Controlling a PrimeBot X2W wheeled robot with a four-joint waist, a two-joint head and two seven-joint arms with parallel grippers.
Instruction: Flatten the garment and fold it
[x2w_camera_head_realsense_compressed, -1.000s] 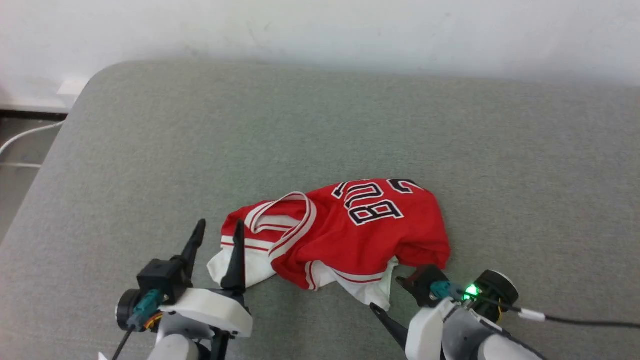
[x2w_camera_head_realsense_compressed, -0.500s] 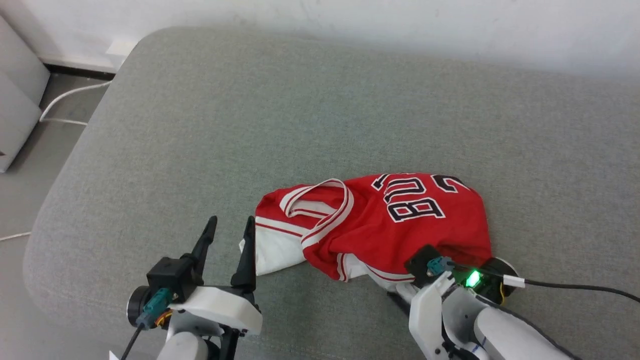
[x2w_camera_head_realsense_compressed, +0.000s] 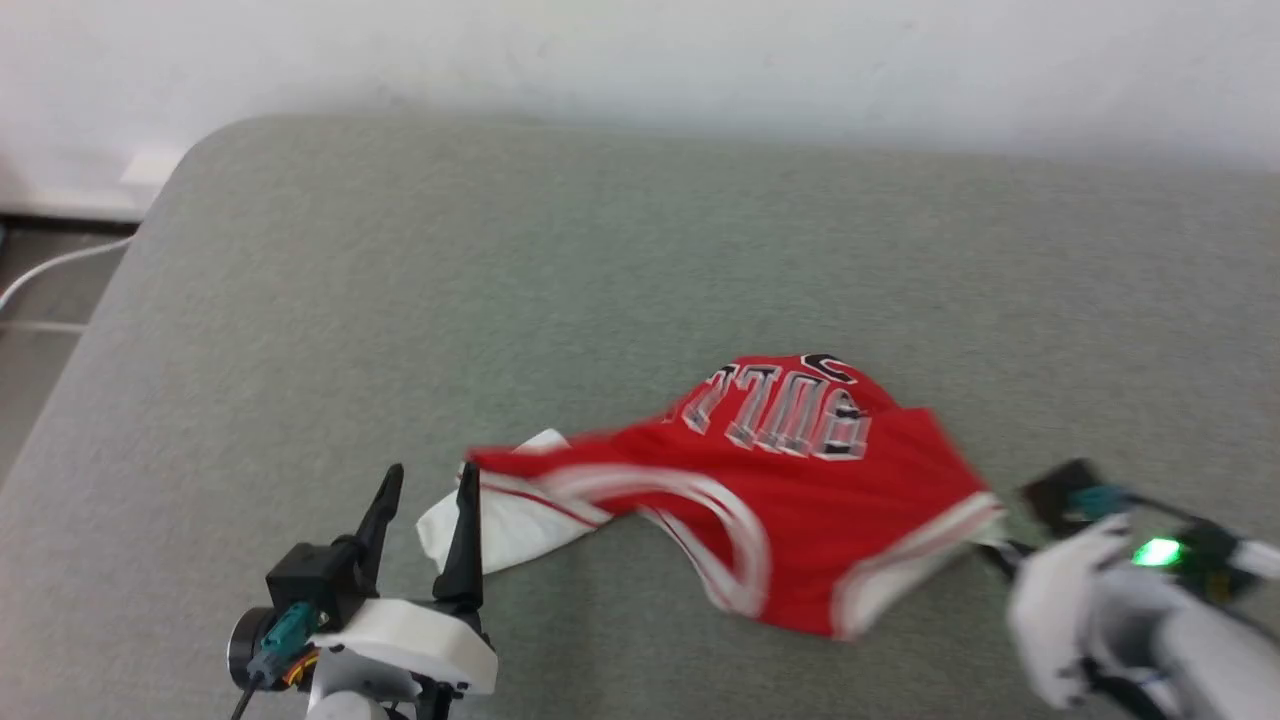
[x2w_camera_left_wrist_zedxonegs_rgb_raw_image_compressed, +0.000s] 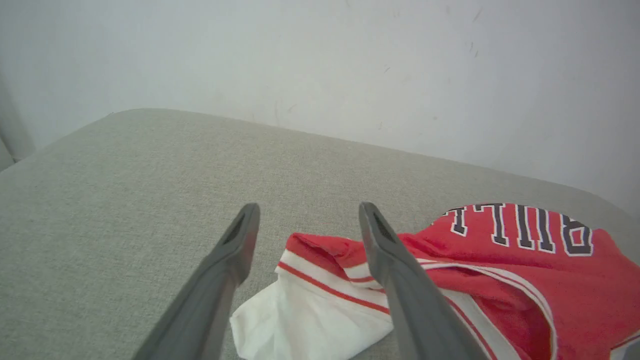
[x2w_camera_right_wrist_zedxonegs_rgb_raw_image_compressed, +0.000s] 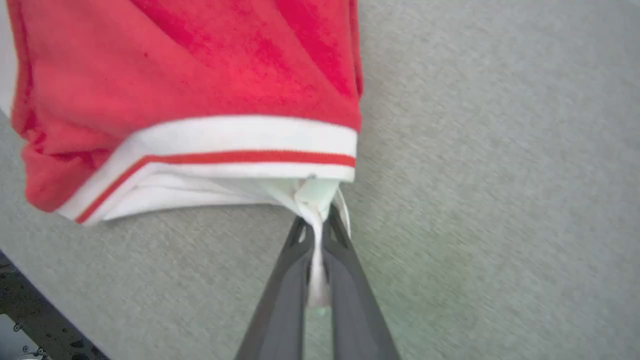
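Observation:
The garment (x2w_camera_head_realsense_compressed: 790, 500), a red shirt with white sleeves and striped trim, lies rumpled on the grey cushion (x2w_camera_head_realsense_compressed: 600, 270), its black lettering facing up and away from me. My right gripper (x2w_camera_right_wrist_zedxonegs_rgb_raw_image_compressed: 316, 222) is shut on the white fabric at the garment's (x2w_camera_right_wrist_zedxonegs_rgb_raw_image_compressed: 190, 90) striped edge, which is pulled taut toward the lower right in the head view. There that gripper (x2w_camera_head_realsense_compressed: 995, 550) is blurred at the shirt's right corner. My left gripper (x2w_camera_head_realsense_compressed: 425, 490) stands open beside the white sleeve (x2w_camera_head_realsense_compressed: 490, 520). In the left wrist view its gripper (x2w_camera_left_wrist_zedxonegs_rgb_raw_image_compressed: 307, 220) frames the sleeve (x2w_camera_left_wrist_zedxonegs_rgb_raw_image_compressed: 310, 320) below, apart from it.
A pale wall (x2w_camera_head_realsense_compressed: 640, 50) runs behind the cushion. Past the cushion's left edge are floor and a white cable (x2w_camera_head_realsense_compressed: 50, 270). The cushion's far and left parts are bare grey fabric. A dark frame edge (x2w_camera_right_wrist_zedxonegs_rgb_raw_image_compressed: 35, 320) shows at the lower left of the right wrist view.
My right gripper has shut on the shirt's white edge and pulled it right, stretching the garment and turning the lettering. The head camera swung between frames. The left gripper stays open.

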